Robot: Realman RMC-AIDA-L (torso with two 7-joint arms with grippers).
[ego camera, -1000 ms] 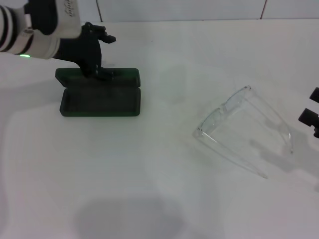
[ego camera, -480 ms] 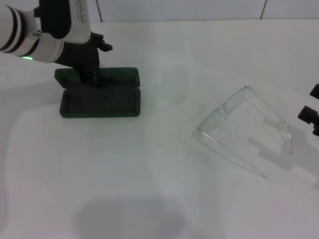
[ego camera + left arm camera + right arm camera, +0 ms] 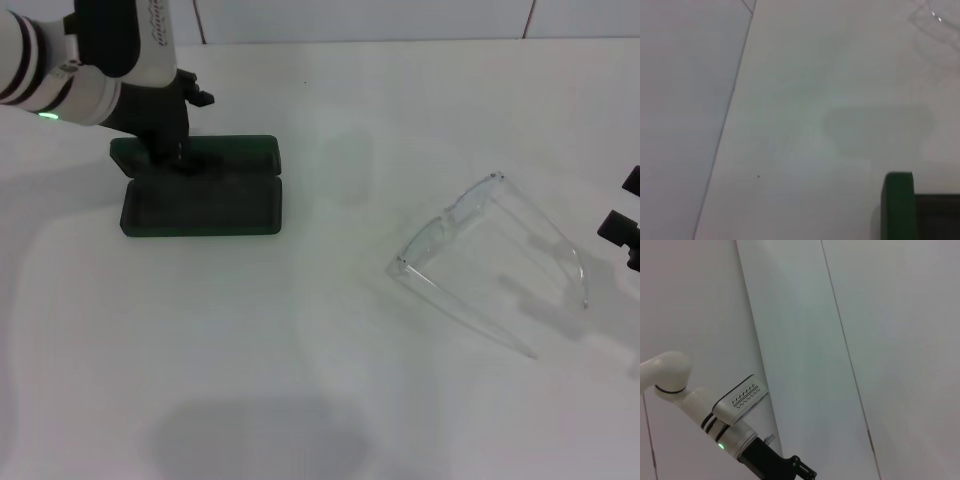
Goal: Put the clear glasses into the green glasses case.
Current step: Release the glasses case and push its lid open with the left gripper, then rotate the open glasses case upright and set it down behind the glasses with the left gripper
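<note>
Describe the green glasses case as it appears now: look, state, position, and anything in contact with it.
The green glasses case is a dark green, hard-looking rectangular box with rounded corners and a dark inner lining. It lies open and flat on the white table, on the robot's left, its two halves joined along a hinge line. The left gripper is down at the far half, seemingly touching it. The clear glasses lie well apart, to the right. Nothing is inside the case.
</note>
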